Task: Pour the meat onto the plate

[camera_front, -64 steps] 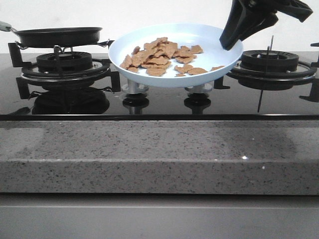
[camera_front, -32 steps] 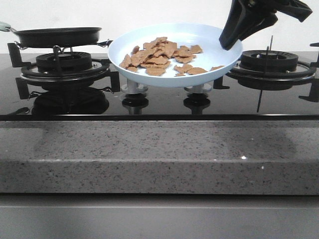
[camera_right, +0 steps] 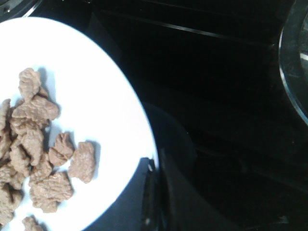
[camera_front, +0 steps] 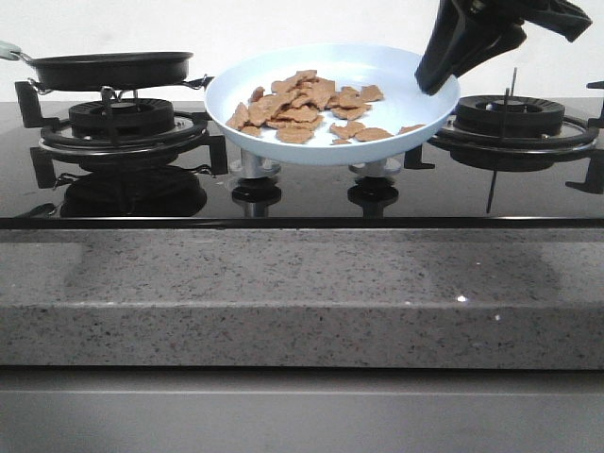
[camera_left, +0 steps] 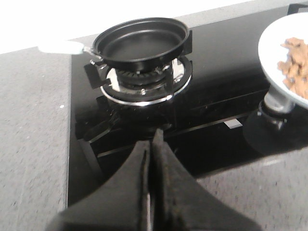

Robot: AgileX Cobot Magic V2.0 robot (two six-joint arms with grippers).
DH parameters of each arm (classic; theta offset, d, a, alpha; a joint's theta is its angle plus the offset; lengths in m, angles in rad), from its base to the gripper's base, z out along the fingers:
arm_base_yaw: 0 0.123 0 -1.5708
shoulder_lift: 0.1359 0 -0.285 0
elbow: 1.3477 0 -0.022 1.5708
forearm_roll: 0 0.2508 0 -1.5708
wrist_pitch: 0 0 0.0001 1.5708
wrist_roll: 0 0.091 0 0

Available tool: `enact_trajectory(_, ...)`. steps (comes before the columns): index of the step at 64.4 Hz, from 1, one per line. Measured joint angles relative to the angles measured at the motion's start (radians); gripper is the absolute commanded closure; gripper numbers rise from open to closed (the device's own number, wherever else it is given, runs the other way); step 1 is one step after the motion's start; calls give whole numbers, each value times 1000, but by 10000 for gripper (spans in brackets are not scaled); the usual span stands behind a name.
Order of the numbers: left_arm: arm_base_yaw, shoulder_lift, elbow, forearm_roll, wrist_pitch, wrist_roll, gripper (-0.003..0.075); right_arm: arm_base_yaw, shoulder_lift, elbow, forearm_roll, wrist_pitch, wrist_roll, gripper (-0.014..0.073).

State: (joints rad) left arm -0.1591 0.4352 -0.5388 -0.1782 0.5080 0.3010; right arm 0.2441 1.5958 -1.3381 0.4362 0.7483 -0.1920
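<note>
The pale-blue plate [camera_front: 283,151] hangs above the middle of the hob, held at its right rim by my right gripper [camera_front: 434,74], which is shut on it. The meat [camera_front: 307,106], a heap of light-brown pieces, lies on the plate, mostly left of centre. In the right wrist view the plate [camera_right: 96,96] and meat [camera_right: 38,144] fill one side, with my right gripper [camera_right: 155,173] clamped on the rim. My left gripper [camera_left: 155,142] is shut and empty, raised in front of the hob. The plate [camera_left: 274,43] and some meat [camera_left: 296,65] show at the edge of its view.
An empty black frying pan [camera_front: 109,68] with a pale handle sits on the left burner; it also shows in the left wrist view [camera_left: 139,41]. A bare right burner [camera_front: 514,118] stands beside the plate. Two knobs [camera_front: 257,179] lie under the plate. A granite counter ledge [camera_front: 283,293] runs along the front.
The plate and my right gripper have not moved. My left gripper has moved and turned.
</note>
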Motion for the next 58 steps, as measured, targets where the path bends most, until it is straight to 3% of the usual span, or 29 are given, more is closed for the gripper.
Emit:
enact_trajectory(11,0,-117,35,-2,-6,0,741,0,0,0,0,0,0,654)
enact_trajectory(26,0,-138,35,-3,-54,0,741,0,3,-10,20,0,0,654)
enact_trajectory(58,0,-138,35,-3,-59,0,741,-79,337,-395,67,60,23,653)
